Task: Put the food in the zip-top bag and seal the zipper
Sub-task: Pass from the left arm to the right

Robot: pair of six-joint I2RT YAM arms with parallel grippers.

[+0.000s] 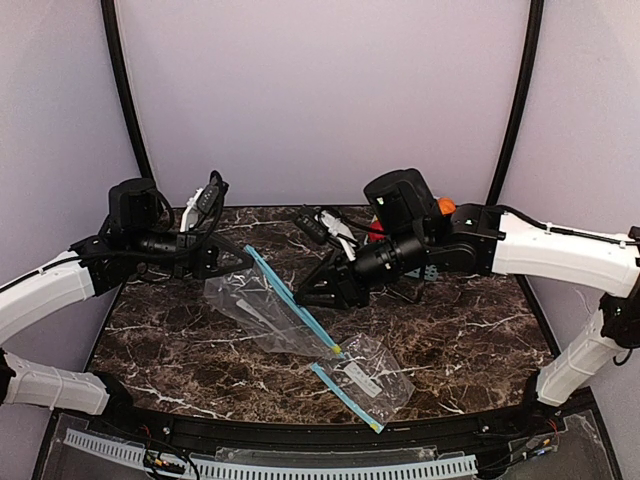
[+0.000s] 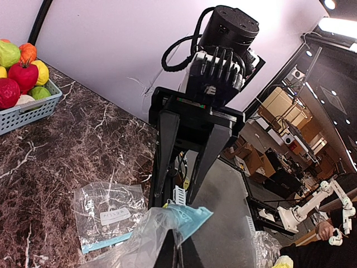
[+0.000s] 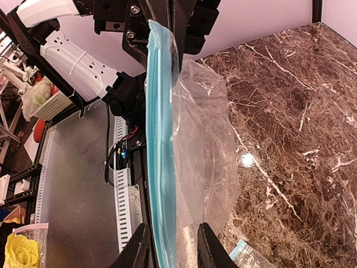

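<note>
A clear zip-top bag point(image 1: 268, 312) with a blue zipper strip point(image 3: 162, 167) hangs stretched between the two arms above the marble table point(image 1: 470, 340). My left gripper point(image 1: 244, 256) is shut on the bag's upper corner point(image 2: 189, 220). My right gripper point(image 3: 173, 251) straddles the zipper strip lower down. Its jaws stand apart, with the strip close to the left finger point(image 3: 139, 248) and a gap on the other side. The food point(image 2: 22, 70), red, green, orange and yellow toy fruits, lies in a light-blue basket point(image 2: 28, 109). In the top view it sits mostly hidden behind the right arm.
A second zip-top bag point(image 1: 368, 378) with a white label lies flat near the table's front edge, also seen as the flat bag point(image 2: 106, 215) in the left wrist view. A wall stands close behind the table.
</note>
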